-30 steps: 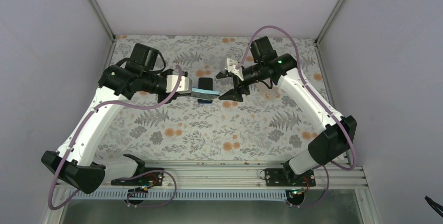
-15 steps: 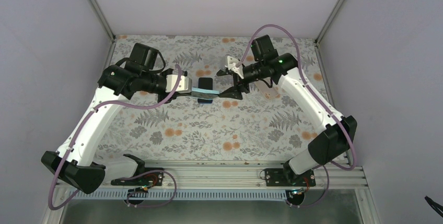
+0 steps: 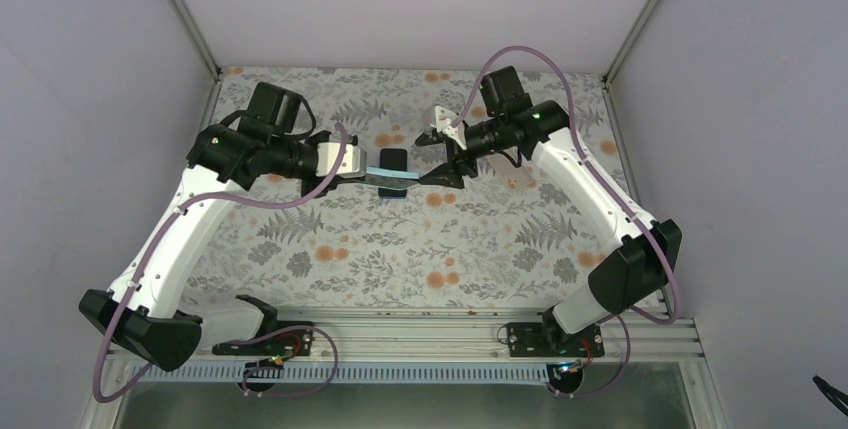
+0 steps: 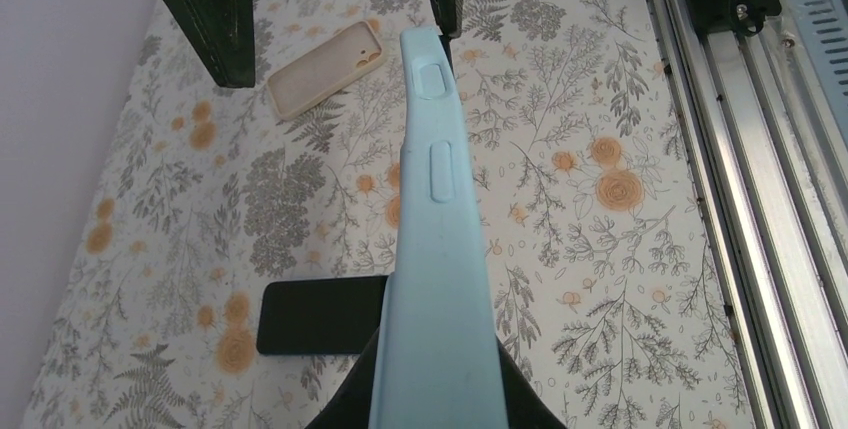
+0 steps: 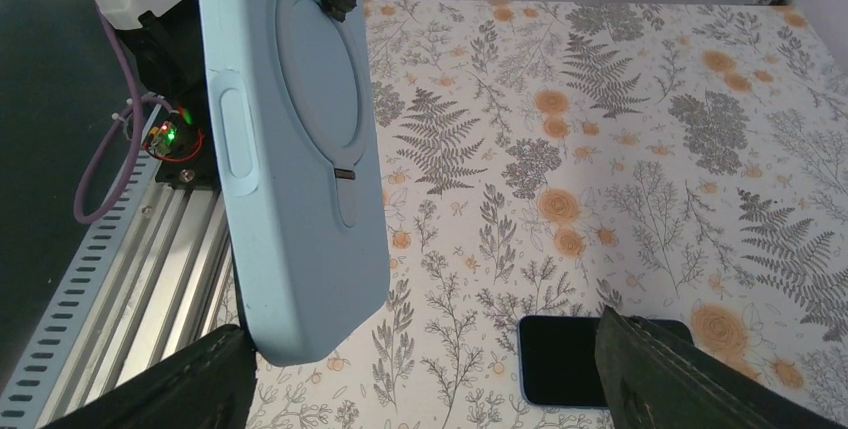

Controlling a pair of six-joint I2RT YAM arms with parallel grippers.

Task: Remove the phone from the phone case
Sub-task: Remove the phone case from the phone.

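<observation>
The phone (image 3: pixel 395 178) is a pale light-blue slab held in the air above the table, edge-on in the left wrist view (image 4: pixel 437 249). Its back, with a moulded ring and side buttons, shows in the right wrist view (image 5: pixel 295 149). My left gripper (image 3: pixel 366 174) is shut on its near end (image 4: pixel 435 411). My right gripper (image 3: pixel 433 159) is open, its jaws either side of the phone's free end (image 5: pixel 430 379). The phone case (image 4: pixel 325 69) (image 3: pixel 520 176), a beige-pink shell, lies empty on the table, partly under the right arm.
Another black phone with a darker blue rim lies flat on the floral cloth below the held one (image 3: pixel 393 159), (image 4: pixel 320 316), (image 5: pixel 560 361). The aluminium rail (image 4: pixel 740 149) runs along the table's near edge. Grey walls enclose the back and both sides.
My right gripper has barely moved, still open, and its jaws still straddle the free end of the held phone. The left arm and the phone have stayed put.
</observation>
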